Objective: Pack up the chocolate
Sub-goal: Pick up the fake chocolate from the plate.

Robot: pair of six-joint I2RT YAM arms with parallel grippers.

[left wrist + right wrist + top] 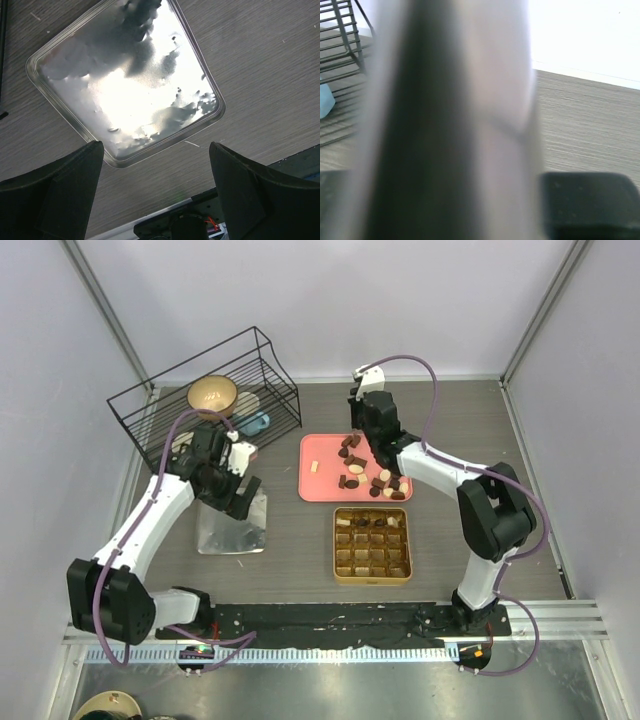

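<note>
The left pincer (156, 150) hangs over a square silver metal lid (232, 528) at the left centre of the overhead view. In the left wrist view its two dark fingers (60, 190) stand wide apart at the bottom corners of the frame with nothing between them, and the lid's shiny, dimpled face fills the upper left.

The right pincer (368, 445) reaches over the far right part of a flat pink rectangular tray (318, 485) lying in the middle of the grey wood-grain counter (480, 430). In the right wrist view a broad blurred upright shape, grey and pinkish, fills most of the frame, and a dark finger (590, 205) shows at each lower side, the left one partly hidden. I cannot tell how far these jaws are open, or whether they grip anything.

The small brown and cream-topped chocolate pieces (375, 480) lie scattered mostly across the right half of the pink tray. A few more sit in the top row of cells of the square gold gridded tin (372, 568), which lies just below the tray.

At the upper left of the overhead view a black wire rack (265, 355) holds a round gold bowl (212, 395).
</note>
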